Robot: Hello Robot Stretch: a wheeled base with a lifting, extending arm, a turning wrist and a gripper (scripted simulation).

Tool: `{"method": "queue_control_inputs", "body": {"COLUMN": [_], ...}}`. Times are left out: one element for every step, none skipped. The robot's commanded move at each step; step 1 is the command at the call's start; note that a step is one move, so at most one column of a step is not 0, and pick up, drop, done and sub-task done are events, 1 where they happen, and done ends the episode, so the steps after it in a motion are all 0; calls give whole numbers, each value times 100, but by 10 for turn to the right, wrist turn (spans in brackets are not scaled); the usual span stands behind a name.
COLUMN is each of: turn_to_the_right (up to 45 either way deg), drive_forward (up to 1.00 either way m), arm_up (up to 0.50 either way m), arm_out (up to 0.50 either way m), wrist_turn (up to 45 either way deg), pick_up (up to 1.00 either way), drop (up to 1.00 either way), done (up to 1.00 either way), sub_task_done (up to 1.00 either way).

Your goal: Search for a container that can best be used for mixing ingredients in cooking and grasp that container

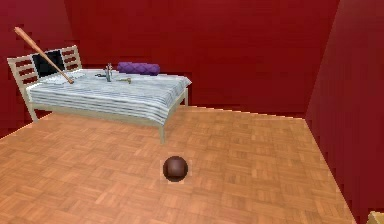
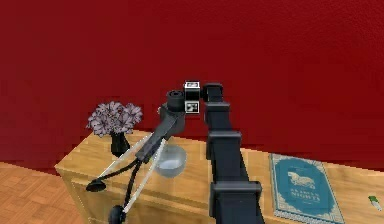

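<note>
One pale, glassy bowl [image 2: 169, 162] stands upright on the wooden cabinet [image 2: 85, 160] in the arm side view; its round, open shape suits a mixing container. My arm [image 2: 232, 165] shows as a dark bar from the bottom edge, turning left at the two white marker squares [image 2: 190, 95]. From there my gripper [image 2: 106, 199] slants toward the view's lower left.

The bowl sits in the crook between the arm bar and the gripper's body, just right of the body in the picture. The fingertips lie farther down-left, beyond the bowl, by the cabinet's front edge.
- Contact between bowl and gripper: cannot tell.
- Jaw state: cannot tell whether spread or pressed together.
- Load: cannot tell whether I hold anything, since the bowl rests on the surface right behind the gripper.

Count, arm side view:
- bowl, one
- vase of purple flowers [image 2: 114, 122], one, left of the bowl near the red wall [image 2: 300, 60]
- teal book [image 2: 305, 187], one, lying flat on the cabinet right of the arm

Count, forward view:
- bed [image 1: 110, 95] with striped cover, one, at the far left
- bat [image 1: 45, 55] leaning across its headboard, one
- purple pillow [image 1: 138, 68], one
- dark round ball [image 1: 175, 168], one, on the wooden floor [image 1: 260, 170], well apart from the bed
</note>
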Motion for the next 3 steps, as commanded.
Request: {"method": "queue_control_inputs", "body": {"turn_to_the_right": [0,0,0], "drive_forward": [0,0,0], "arm_up": [0,0,0], "arm_out": [0,0,0], "wrist_turn": [450,450,270], "pick_up": [0,0,0], "drop": [0,0,0], "done": [0,0,0], "sub_task_done": [0,0,0]}}
